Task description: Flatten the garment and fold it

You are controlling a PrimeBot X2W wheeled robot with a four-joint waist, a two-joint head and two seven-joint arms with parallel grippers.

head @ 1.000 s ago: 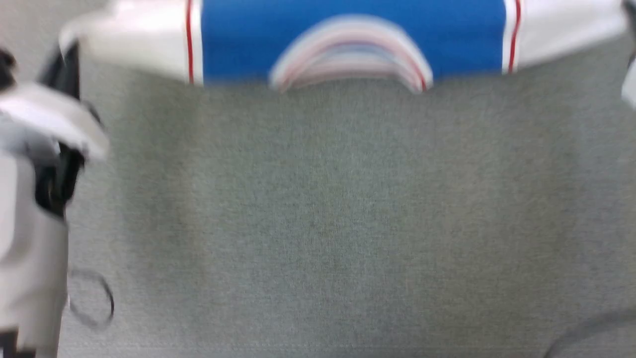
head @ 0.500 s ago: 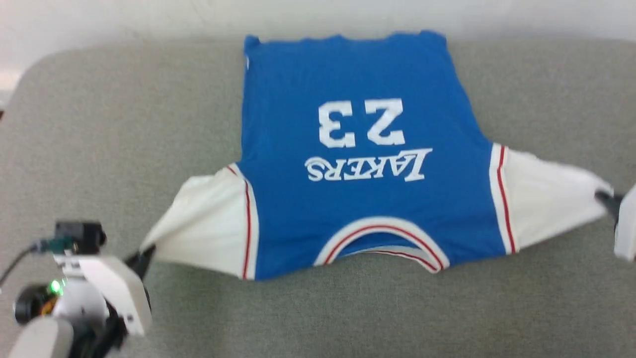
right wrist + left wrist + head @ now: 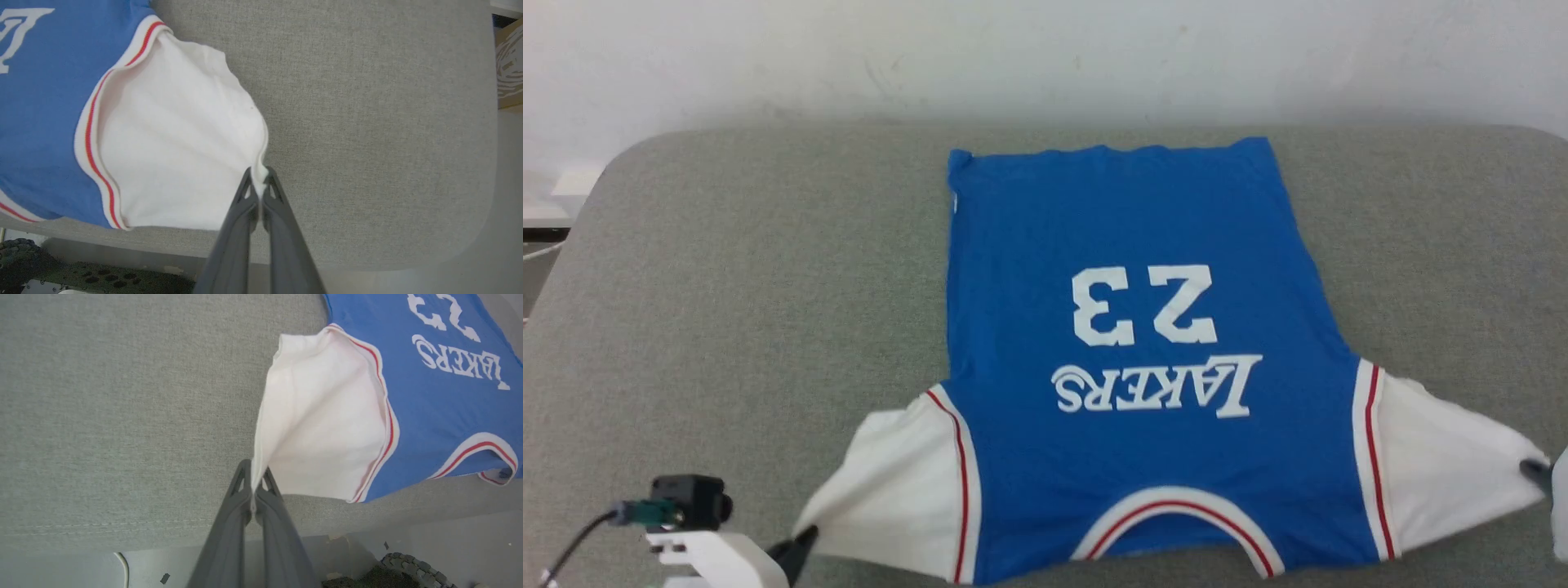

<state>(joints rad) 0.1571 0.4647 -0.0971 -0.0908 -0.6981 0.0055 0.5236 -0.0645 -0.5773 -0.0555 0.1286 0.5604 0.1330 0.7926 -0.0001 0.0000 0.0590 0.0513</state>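
The royal-blue garment (image 3: 1127, 367) lies spread on the grey table (image 3: 727, 310), lettering side up, collar toward me and hem at the far side. Its white "LAKERS 23" reads upside down. My left gripper (image 3: 800, 543) is shut on the tip of the white left sleeve (image 3: 318, 428), seen close in the left wrist view, where the gripper (image 3: 255, 482) pinches the cloth edge. My right gripper (image 3: 1535, 469) is shut on the tip of the white right sleeve (image 3: 175, 151); the right wrist view has the gripper (image 3: 259, 179) clamped on that hem. Both sleeves are pulled outward.
The padded table's near edge (image 3: 122, 535) lies just below the collar. A white wall (image 3: 1045, 57) stands behind the far edge. Bare grey surface stretches left (image 3: 686, 286) and right (image 3: 1445, 245) of the garment. Floor and dark clutter (image 3: 81, 277) show below the table edge.
The head camera has tilted up, so the whole picture slid down and the far hem and wall came into view. Both grippers keep their hold on the sleeve tips.
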